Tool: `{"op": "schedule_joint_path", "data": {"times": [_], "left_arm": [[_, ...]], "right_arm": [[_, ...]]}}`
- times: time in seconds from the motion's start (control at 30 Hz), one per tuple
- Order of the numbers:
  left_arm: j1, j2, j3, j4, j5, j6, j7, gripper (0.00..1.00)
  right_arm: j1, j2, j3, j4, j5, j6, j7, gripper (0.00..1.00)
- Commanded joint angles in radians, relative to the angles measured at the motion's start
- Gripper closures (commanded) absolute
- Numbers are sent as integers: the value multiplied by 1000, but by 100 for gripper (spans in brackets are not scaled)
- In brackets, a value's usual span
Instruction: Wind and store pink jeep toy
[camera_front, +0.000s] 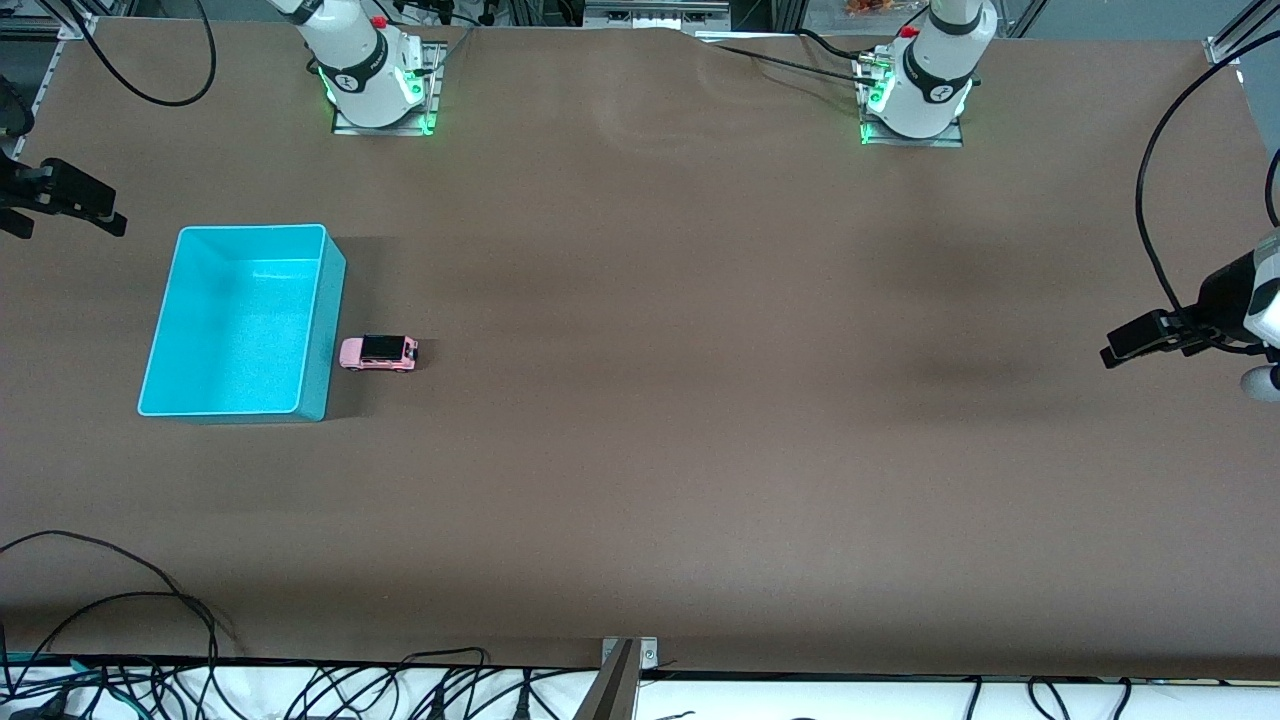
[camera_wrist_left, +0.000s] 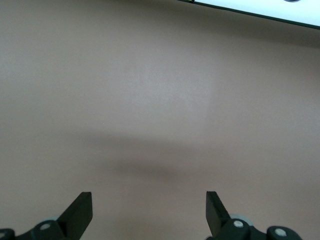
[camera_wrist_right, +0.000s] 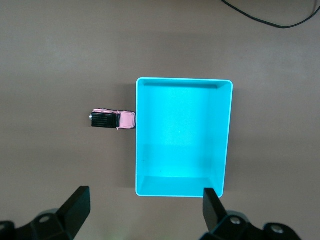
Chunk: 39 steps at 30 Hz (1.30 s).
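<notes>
The pink jeep toy (camera_front: 379, 353) (camera_wrist_right: 113, 119) stands on its wheels on the brown table, its black roof up. One end sits close against the outer wall of the turquoise bin (camera_front: 333, 330) (camera_wrist_right: 136, 150), on the side toward the left arm's end. The bin has nothing in it. My right gripper (camera_wrist_right: 145, 207) (camera_front: 60, 200) hangs open and empty high over the table at the right arm's end, looking down on bin and jeep. My left gripper (camera_wrist_left: 148, 212) (camera_front: 1150, 345) hangs open and empty over bare table at the left arm's end.
Both arm bases (camera_front: 375, 90) (camera_front: 915, 100) stand along the table edge farthest from the front camera. Loose black cables (camera_front: 130, 610) lie at the nearest edge, and one cable (camera_front: 1160, 200) hangs by the left arm. The brown table top (camera_front: 700, 400) stretches between the jeep and the left gripper.
</notes>
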Motion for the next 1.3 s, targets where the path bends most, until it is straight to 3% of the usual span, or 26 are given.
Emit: {"op": "schedule_joint_path", "data": {"times": [0.0,1.27], "left_arm": [[8,-15,-5,-13,22,-6,19,0],[14,-13,-4,-13,10,-6,24,0]], "right_arm": [[2,5,-5,18,14,-12,-12,0],[-1,-24,15,17,16,-70,-23,0]]}}
